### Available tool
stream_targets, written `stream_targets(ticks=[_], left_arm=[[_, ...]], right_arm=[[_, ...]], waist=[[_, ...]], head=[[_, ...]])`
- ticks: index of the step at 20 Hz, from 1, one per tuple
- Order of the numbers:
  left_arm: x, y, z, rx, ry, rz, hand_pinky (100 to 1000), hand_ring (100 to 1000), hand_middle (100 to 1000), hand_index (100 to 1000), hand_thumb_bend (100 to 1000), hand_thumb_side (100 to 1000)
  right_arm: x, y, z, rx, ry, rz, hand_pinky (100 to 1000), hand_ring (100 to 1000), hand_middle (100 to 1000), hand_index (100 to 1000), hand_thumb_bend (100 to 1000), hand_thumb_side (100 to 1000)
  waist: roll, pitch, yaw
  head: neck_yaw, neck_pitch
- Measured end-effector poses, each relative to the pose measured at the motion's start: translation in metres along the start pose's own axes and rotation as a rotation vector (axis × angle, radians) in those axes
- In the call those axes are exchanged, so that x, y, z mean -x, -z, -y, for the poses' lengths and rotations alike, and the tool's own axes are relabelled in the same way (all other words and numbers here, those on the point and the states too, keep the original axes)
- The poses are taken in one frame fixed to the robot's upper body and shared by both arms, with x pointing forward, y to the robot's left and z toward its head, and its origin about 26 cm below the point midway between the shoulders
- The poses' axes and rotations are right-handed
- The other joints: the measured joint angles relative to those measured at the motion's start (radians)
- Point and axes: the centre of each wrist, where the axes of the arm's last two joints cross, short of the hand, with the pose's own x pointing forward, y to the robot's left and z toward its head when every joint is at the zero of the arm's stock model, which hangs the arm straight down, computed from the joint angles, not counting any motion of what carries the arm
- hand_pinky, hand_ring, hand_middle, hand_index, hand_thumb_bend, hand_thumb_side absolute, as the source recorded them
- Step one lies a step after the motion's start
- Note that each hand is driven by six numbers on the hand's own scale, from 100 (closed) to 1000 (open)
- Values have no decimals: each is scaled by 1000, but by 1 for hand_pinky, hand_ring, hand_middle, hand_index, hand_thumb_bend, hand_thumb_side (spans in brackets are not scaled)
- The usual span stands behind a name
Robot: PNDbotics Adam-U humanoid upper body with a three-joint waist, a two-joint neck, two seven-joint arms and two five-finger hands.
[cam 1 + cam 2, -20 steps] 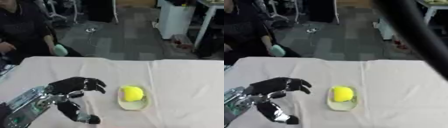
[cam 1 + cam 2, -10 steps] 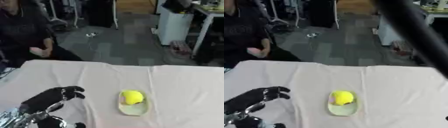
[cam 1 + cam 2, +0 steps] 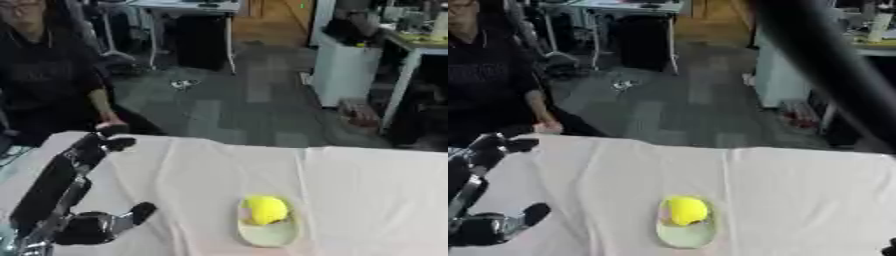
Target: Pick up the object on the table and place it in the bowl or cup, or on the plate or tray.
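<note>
A yellow ball (image 3: 265, 209) lies on a small pale plate (image 3: 267, 236) on the white tablecloth, a little right of centre and near the front. My left hand (image 3: 59, 186) is at the far left, well apart from the plate. It is open, with its fingers (image 3: 96, 146) stretched toward the far table edge and its thumb (image 3: 138, 212) pointing at the plate. It holds nothing. Of my right hand only a dark tip (image 3: 890, 248) shows in the lower right corner of the right eye view. A blurred dark arm (image 3: 833, 65) crosses that view's upper right.
The white cloth (image 3: 367, 180) covers the whole table and has fold lines. The far table edge (image 3: 262, 142) runs across the middle of the view, with grey floor and office furniture beyond it.
The view has shifted, so the camera moved. My left hand has drawn back to the left, away from the plate, and has turned, still open. The ball still lies on the plate.
</note>
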Motion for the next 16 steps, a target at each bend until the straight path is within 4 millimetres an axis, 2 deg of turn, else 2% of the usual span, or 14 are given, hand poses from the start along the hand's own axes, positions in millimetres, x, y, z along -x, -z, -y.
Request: stream_targets(ticks=[5, 6, 8, 16], left_arm=[[-5, 6, 5, -123, -105, 55, 603, 627, 777, 781, 508, 858], [-5, 6, 5, -142, -124, 60, 602, 626, 777, 780, 517, 869], [-6, 5, 6, -172, -160, 66, 601, 624, 775, 779, 508, 857], [-7, 4, 7, -207, -211, 58, 597, 618, 777, 782, 506, 857]], right_arm=[[-6, -8, -13, 1, -18, -12, 218, 486, 560, 354, 208, 981], [-7, -8, -15, 8, -19, -8, 219, 486, 559, 355, 232, 989], [-9, -11, -19, 18, -21, -4, 222, 486, 558, 357, 211, 975], [-13, -12, -26, 31, -25, 23, 228, 486, 556, 362, 214, 970]], waist=[[-5, 0, 15], [-5, 0, 17], [-6, 0, 17], [-7, 0, 16]], head=[[-15, -17], [-15, -22], [-15, -31], [-25, -51]])
